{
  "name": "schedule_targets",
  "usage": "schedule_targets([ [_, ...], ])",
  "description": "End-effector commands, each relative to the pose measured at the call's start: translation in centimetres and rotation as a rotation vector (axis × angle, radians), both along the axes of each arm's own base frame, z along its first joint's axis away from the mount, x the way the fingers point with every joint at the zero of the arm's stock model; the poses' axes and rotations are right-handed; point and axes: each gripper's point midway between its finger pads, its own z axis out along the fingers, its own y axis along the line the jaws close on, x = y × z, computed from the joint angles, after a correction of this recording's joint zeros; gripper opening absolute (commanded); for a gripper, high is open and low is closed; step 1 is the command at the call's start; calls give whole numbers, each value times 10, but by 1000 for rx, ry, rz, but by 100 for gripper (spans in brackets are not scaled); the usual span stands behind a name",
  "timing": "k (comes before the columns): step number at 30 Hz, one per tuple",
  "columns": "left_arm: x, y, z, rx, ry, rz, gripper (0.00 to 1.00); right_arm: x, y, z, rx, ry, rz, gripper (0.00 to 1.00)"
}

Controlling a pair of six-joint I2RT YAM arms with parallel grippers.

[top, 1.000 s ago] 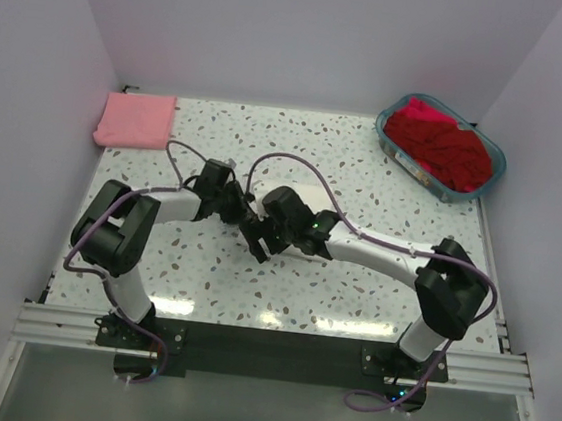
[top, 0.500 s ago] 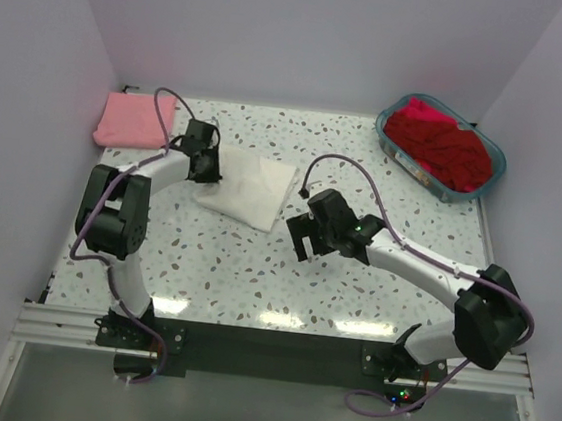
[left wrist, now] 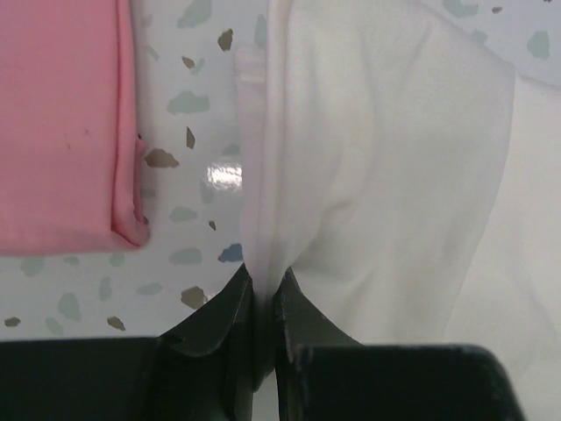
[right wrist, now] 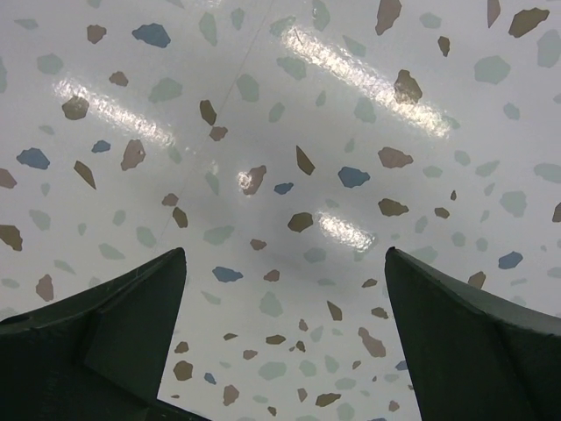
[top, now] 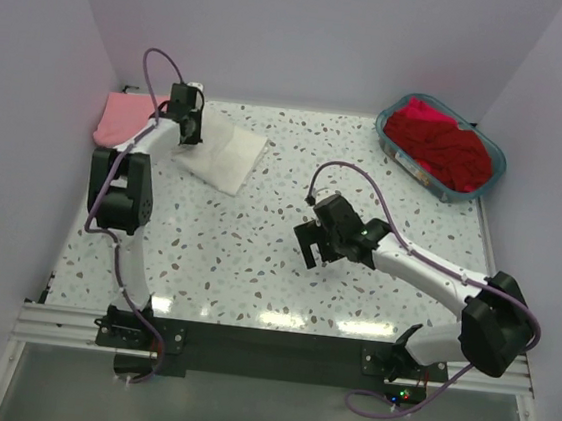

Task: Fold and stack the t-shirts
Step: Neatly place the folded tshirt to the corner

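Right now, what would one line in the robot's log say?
left end effector: shut on white shirt beside pink shirt | right end effector: open over table | red shirts: in basket

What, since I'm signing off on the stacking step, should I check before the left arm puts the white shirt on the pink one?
1. Left jaws clamped on the white shirt edge: ok.
2. White shirt folded into a compact pad: ok.
3. Pink shirt folded flat in the far left corner: ok.
4. White shirt over the pink shirt: not ok; they lie side by side with a strip of table between them.
5. Right jaws open, empty, away from both shirts: ok.
6. Red shirts folded: not ok; heaped in the teal basket.
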Motion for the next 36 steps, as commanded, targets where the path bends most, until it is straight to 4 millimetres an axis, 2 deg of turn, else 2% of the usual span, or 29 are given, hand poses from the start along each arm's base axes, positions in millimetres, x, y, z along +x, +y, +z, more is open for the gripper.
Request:
schedule_targets([
  [1,34,24,34,62,-100,6,0,7,-7,12,-17,-39,-3,98],
  [7,58,44,55,81,-159,11,0,10,-8,8,-43,-21,8,98],
  [10,66,67,62,84,-187,51,0,14,-10,7,-64,-28,10,98],
  [12,69,75,62,105,-186,42,0,17,-11,8,-72,-30,7,99],
  [14,74,85,71,105,-210,50,0,18,-10,7,-79,-23,9,98],
  [22,91,101,101,139,-270,4,0,26,-11,5,-112,-14,9,98],
  [23,93,103,102,139,-272,-1,0,27,-12,5,-120,-13,9,99],
  [24,97,103,114,132,-296,-12,0,28,-12,5,-121,-13,10,99],
  [27,99,102,119,105,-302,-37,0,31,-12,5,-133,-13,10,98],
  [30,98,104,132,71,-317,-35,0,34,-13,6,-141,-22,2,98],
  [36,84,106,143,43,-286,-4,0,37,-15,6,-155,-23,1,98],
])
